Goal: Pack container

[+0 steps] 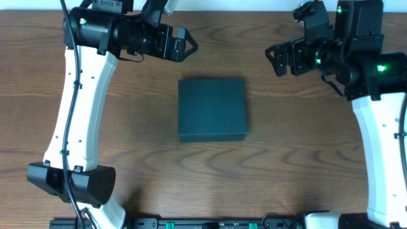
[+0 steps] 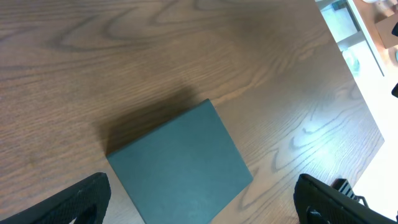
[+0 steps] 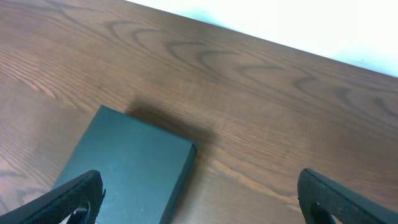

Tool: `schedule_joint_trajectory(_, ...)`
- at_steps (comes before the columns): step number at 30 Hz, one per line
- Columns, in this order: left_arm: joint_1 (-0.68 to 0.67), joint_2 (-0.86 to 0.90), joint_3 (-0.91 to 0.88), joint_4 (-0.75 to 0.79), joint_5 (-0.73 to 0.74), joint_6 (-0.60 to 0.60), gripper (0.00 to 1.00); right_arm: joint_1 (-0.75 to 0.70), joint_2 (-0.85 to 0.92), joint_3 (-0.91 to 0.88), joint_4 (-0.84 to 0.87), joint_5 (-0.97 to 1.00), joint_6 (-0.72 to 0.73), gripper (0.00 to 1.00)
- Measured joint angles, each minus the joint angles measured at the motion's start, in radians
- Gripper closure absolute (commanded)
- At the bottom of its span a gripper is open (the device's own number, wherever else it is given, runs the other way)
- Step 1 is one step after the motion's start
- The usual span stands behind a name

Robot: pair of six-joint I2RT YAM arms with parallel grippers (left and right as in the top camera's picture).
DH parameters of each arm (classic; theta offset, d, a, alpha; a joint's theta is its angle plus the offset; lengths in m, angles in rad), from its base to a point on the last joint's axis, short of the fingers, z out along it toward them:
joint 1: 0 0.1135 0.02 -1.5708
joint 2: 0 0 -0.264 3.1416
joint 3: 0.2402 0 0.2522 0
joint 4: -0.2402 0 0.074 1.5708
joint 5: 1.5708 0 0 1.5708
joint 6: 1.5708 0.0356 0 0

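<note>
Wood-grain table [image 1: 286,159] fills all three views, brown and bare around one object. Two white-and-black arms reach in from the near edge, the left arm [image 1: 76,108] on one side and the right arm [image 1: 375,127] on the other, both bent so their wrists sit toward the far side of the table.

Between them, near the middle of the table, lies the container [image 1: 212,109], a dark teal box resting flat with its lid down and flush. No gap shows along the edges seen from either wrist camera. Its contents are hidden, so what is inside cannot be told.

The left hand [image 1: 189,42] stands wide open and holds nothing, up and away from the container's far left corner. The right hand [image 1: 272,58] is likewise spread wide and empty, well apart from the container's far right corner.

No packets or other loose goods show anywhere, so the packing and closing look finished. By this evidence, little or nothing is left to do.
</note>
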Motion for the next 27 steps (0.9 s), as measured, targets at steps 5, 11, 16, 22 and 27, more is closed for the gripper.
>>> schedule_joint_trajectory(5, 0.0, 0.0, 0.0, -0.013, -0.003, 0.0, 0.05, 0.0, 0.0, 0.0, 0.0, 0.0, 0.0, 0.01)
schedule_joint_trajectory(11, 0.0, 0.0, 0.0, -0.06, -0.053, 0.0, 0.05, 0.0, 0.0, 0.0, 0.0, 0.0, 0.0, 0.01)
schedule_joint_trajectory(16, 0.0, -0.04, -0.011, -0.031, -0.15, 0.0, 0.05, 0.0, 0.0, 0.0, 0.0, 0.0, 0.0, 0.01)
schedule_joint_trajectory(22, 0.0, -0.226, -0.034, 0.011, -0.351, 0.0, 0.05, 0.0, 0.0, 0.0, 0.0, 0.0, 0.0, 0.01)
schedule_joint_trajectory(27, 0.004, -0.421, -0.137, 0.071, -0.523, 0.0, 0.05, 0.0, 0.0, 0.0, 0.0, 0.001, 0.0, 0.01)
